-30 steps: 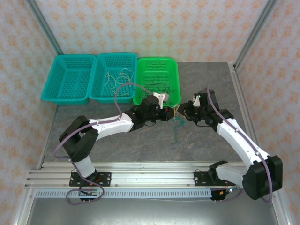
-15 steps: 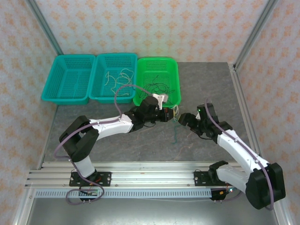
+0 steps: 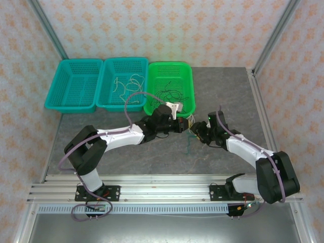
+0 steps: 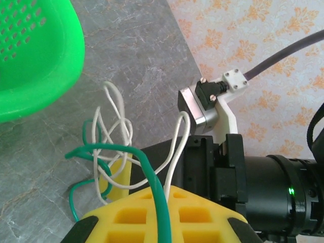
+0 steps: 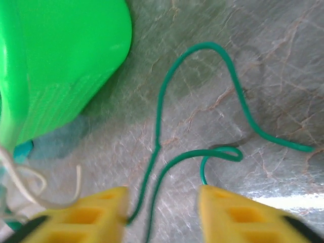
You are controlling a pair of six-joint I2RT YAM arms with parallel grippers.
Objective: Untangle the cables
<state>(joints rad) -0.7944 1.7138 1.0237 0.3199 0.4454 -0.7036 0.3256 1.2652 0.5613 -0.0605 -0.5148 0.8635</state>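
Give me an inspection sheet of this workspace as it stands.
Surface: grey marbled table.
Job's things: white and green cables in a clump at the left gripper; one green cable trails on the table.
Clutter: nothing seen.
Grippers: left gripper shut on the clump; right gripper open, green cable between its fingers.
Cables: purple-grey arm cables loop free.
Surroundings: two teal baskets, a green basket, patterned walls.

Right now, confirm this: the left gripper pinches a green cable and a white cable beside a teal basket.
Not teal. The left wrist view shows the left gripper pinching a green cable and a white cable beside the green basket.
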